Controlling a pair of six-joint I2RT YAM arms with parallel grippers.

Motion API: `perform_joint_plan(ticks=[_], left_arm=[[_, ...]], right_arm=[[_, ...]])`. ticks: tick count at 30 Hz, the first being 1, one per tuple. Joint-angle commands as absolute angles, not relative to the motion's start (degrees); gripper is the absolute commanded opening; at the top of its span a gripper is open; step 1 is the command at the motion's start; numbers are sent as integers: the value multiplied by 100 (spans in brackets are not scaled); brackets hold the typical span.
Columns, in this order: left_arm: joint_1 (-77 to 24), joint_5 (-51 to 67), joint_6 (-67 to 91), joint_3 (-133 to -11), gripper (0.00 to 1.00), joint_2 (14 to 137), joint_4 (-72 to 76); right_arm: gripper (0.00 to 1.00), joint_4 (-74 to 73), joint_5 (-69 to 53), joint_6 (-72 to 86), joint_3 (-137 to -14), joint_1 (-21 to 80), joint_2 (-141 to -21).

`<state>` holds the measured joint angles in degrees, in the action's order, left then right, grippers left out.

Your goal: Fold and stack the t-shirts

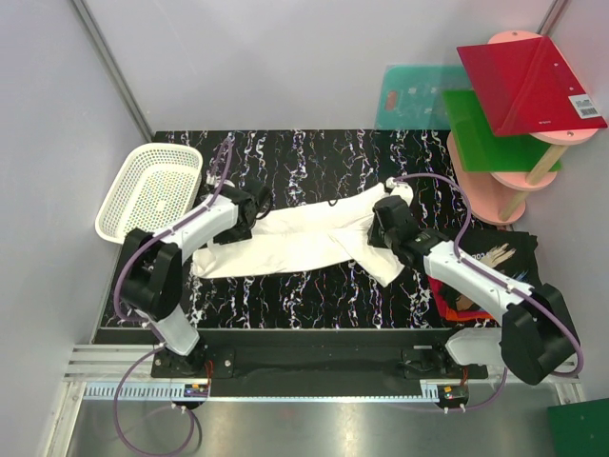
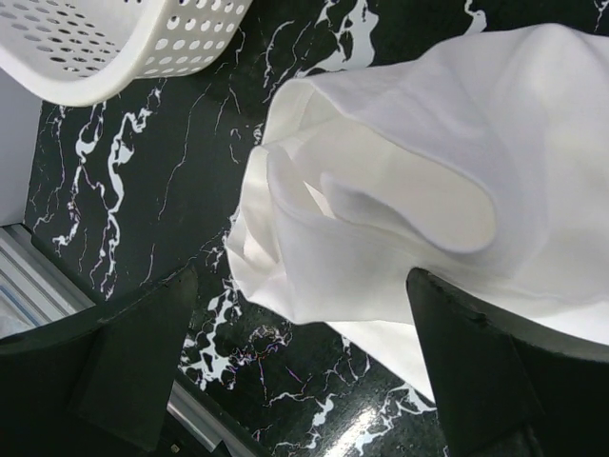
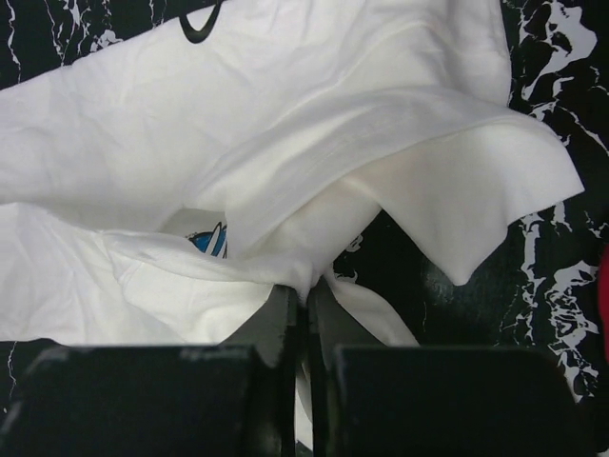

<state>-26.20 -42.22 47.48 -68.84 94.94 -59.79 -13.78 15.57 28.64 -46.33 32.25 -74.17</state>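
Observation:
The white t-shirt [image 1: 295, 238] lies spread across the middle of the black marbled table, print side mostly hidden; a bit of blue print [image 3: 207, 240] shows in the right wrist view. My right gripper [image 3: 306, 295] is shut on a bunched fold of the white t-shirt [image 3: 285, 162] at its right end [image 1: 385, 228]. My left gripper [image 2: 295, 381] is open above the shirt's left end [image 2: 400, 190], fingers wide apart and empty; it sits at the shirt's left edge [image 1: 249, 211]. The black t-shirt [image 1: 495, 262] lies on the red-orange one [image 1: 447, 309] at the right.
A white mesh basket [image 1: 152, 190] stands at the table's left, also in the left wrist view [image 2: 124, 38]. A pink shelf stand [image 1: 519, 143] with red, green and teal boards stands at the back right. The table's front edge rail [image 1: 285, 333] runs below the shirt.

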Motion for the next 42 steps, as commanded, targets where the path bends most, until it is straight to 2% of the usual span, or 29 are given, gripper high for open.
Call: perform_joint_plan(ticks=[1, 7, 15, 18, 19, 22, 28, 32, 35, 38, 40, 41, 42], left_arm=[[-2619, -4456, 4580, -7215, 97, 9773, -5880], [-2619, -4333, 4631, -7024, 99, 9915, -5880], [-2566, -4052, 4456, -6609, 99, 9650, -5397], [-2566, -3920, 4491, -6487, 99, 9537, -5274], [-2566, -3868, 4404, -6295, 99, 9432, -5152], [-2392, -3403, 4123, -5672, 99, 8512, -4414], [-1591, -2400, 3552, -4615, 99, 7270, -3288], [-1398, -1892, 3524, -4474, 99, 7268, -2963], [-1240, -1426, 3516, -4351, 94, 7558, -2585], [-1160, -1152, 3480, -4359, 81, 7979, -2338], [-1151, -1125, 3507, -4403, 51, 8234, -2276], [-1151, -1116, 3516, -4421, 28, 8279, -2285], [-1151, -1116, 3577, -4421, 0, 8288, -2303]], right_arm=[[0, -1494, 2065, 2672, -4641, 3226, -7128], [1, -1582, 2162, 2567, -4658, 3217, -7198], [21, -1670, 1934, 2514, -4658, 3226, -7295], [25, -1775, 1890, 2505, -4650, 3226, -7216], [60, -1819, 1890, 2514, -4641, 3226, -7129], [83, -1863, 1934, 2557, -4509, 3234, -6892], [83, -1863, 1969, 2645, -4280, 3226, -6557], [82, -1872, 1890, 2707, -4236, 3226, -6557], [82, -1872, 1820, 2742, -4219, 3226, -6548], [82, -1872, 1775, 2751, -4201, 3217, -6478], [82, -1872, 1758, 2751, -4192, 3226, -6407], [82, -1872, 1749, 2751, -4184, 3226, -6407], [82, -1872, 1740, 2760, -4175, 3226, -6381]])
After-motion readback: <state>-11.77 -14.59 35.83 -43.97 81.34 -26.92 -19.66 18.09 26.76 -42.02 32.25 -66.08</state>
